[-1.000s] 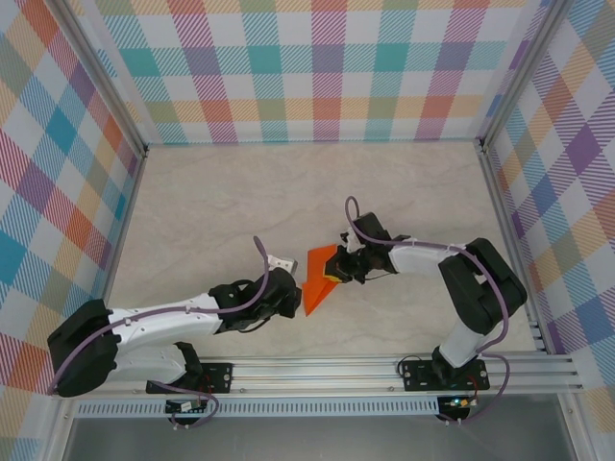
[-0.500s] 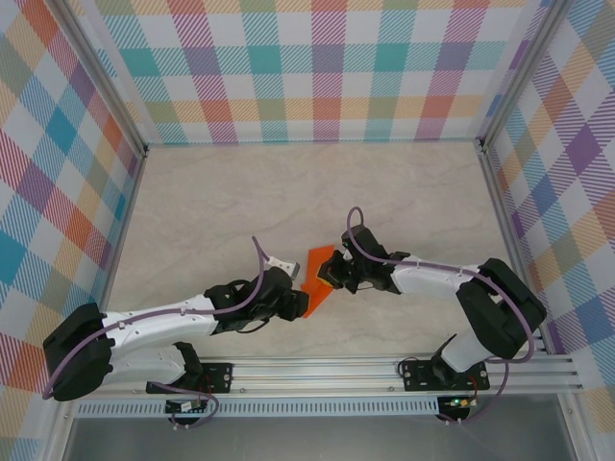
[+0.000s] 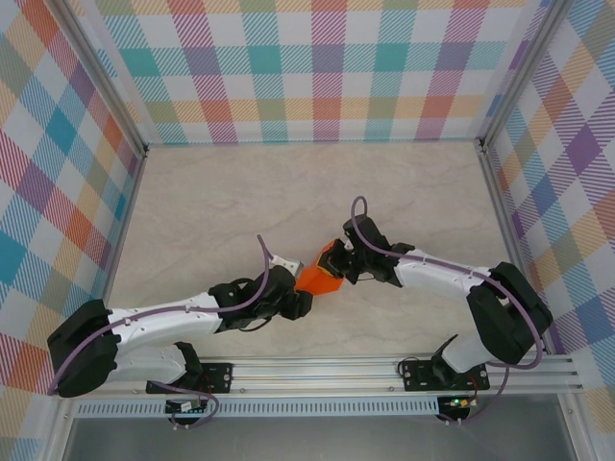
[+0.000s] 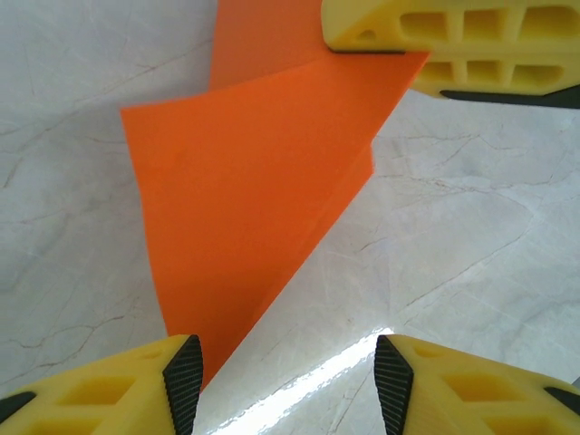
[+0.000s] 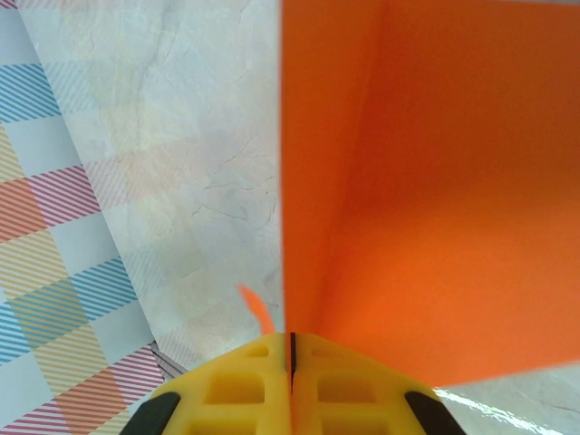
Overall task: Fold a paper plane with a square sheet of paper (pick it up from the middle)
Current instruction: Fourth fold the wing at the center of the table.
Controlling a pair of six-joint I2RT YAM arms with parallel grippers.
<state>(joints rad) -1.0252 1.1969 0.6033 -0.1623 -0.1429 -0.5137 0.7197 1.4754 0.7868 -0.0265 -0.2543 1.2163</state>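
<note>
The square sheet of paper (image 3: 317, 280) is bright orange and folded into a layered, pointed shape, held up off the table's middle front. My right gripper (image 3: 333, 266) is shut on its far edge; in the right wrist view the paper (image 5: 435, 199) fans out from the closed fingertips (image 5: 292, 349). My left gripper (image 3: 301, 302) sits just near-left of the paper and stands open. From the left wrist, the paper (image 4: 245, 208) hangs ahead with its lower tip beside the left pad (image 4: 184, 381). The gap of the left gripper (image 4: 285, 381) is bare. The right gripper's yellow fingers (image 4: 453, 41) clamp the paper's top.
The marble table (image 3: 211, 211) is ringed by plaid walls (image 3: 327, 67) at the back and both sides. An aluminium rail (image 3: 317, 370) with both arm bases runs along the near edge. The two arms meet nose to nose at centre front.
My left gripper has opened and let go of the paper. The right gripper has lifted the paper a little, turning it so it looks shorter from above.
</note>
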